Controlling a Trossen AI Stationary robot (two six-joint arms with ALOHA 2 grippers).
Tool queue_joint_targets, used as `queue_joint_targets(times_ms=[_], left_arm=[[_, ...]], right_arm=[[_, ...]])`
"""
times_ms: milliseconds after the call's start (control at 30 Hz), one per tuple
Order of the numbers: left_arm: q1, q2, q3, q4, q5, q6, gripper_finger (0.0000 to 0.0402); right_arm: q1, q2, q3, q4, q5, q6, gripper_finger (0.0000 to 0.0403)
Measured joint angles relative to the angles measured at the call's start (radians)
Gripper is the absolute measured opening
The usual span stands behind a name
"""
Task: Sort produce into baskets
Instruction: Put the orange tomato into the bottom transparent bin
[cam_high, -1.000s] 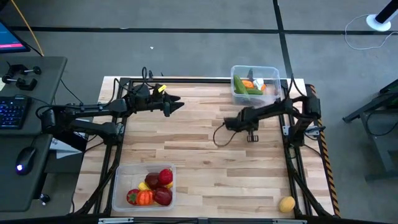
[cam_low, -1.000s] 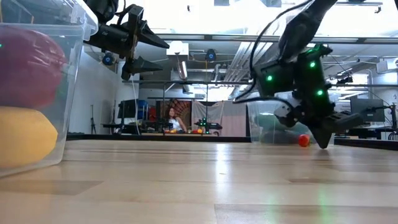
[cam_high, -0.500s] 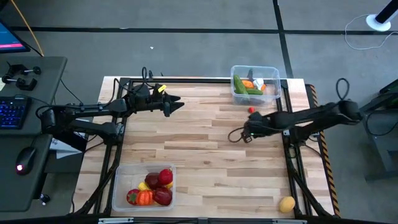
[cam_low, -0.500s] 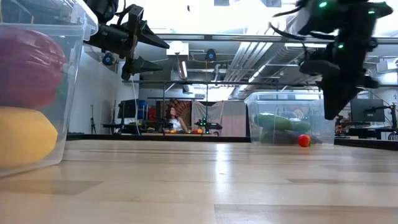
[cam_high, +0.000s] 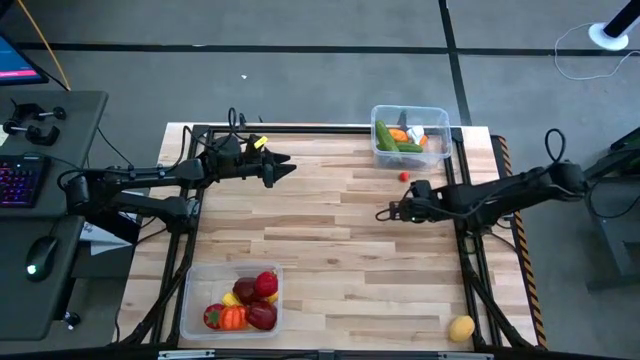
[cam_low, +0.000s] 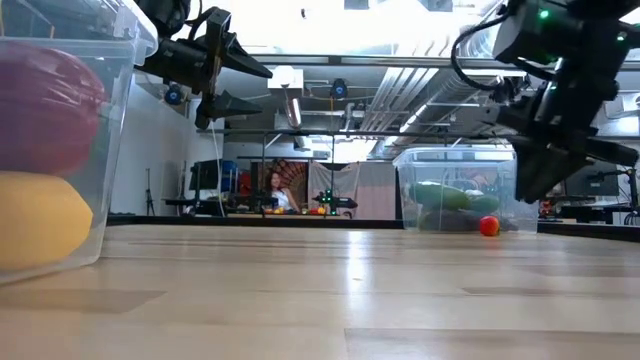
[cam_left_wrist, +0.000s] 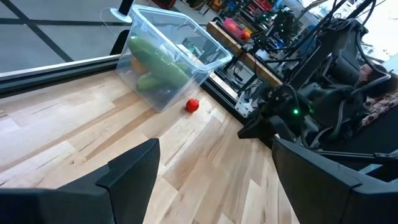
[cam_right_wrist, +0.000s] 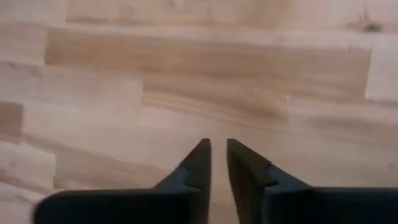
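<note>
A small red tomato lies on the wood table just near of the far clear basket. That basket holds green cucumbers, a carrot and a white piece. The near clear basket at the front left holds red and yellow produce. A yellow lemon lies at the front right. My right gripper hangs shut and empty above bare table, near-left of the tomato. My left gripper is open and empty, high at the far left.
Black rails frame the tabletop. A desk with a keyboard and a mouse stands beyond the left edge. Bare wood spans the table's middle. In the low view a person shows far off in the room behind.
My right gripper has risen from the tabletop beside the red tomato to well above it, while its arm has stretched out toward the table's right edge. The tomato lies where it was, now uncovered in the high view.
</note>
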Motion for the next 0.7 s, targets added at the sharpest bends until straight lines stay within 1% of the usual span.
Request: queue_joint_targets(times_ms=[67, 133, 300, 400, 467, 533, 700], left_arm=[[0.000, 0.000, 0.000, 0.000, 0.000, 0.000, 0.0301], [0.000, 0.000, 0.000, 0.000, 0.000, 0.000, 0.0301], [0.000, 0.000, 0.000, 0.000, 0.000, 0.000, 0.0300], [0.000, 0.000, 0.000, 0.000, 0.000, -0.001, 0.0301], [0.000, 0.000, 0.000, 0.000, 0.000, -0.001, 0.0300], [0.000, 0.000, 0.000, 0.000, 0.000, -0.001, 0.0300], [0.000, 0.000, 0.000, 0.000, 0.000, -0.009, 0.0300]], right_arm=[[-0.019, -0.001, 0.001, 0.010, 0.018, -0.021, 0.0079], [-0.038, -0.001, 0.000, 0.008, 0.063, -0.021, 0.0122], [-0.116, 0.001, 0.000, 0.011, 0.192, 0.011, 0.0249], [-0.163, 0.002, 0.000, 0.021, 0.215, 0.005, 0.0309], [-0.188, 0.016, 0.000, 0.036, 0.214, -0.034, 0.0336], [-0.210, 0.035, 0.000, 0.069, 0.218, -0.085, 0.0352], [-0.260, 0.123, 0.000, 0.205, 0.214, -0.224, 0.0359]])
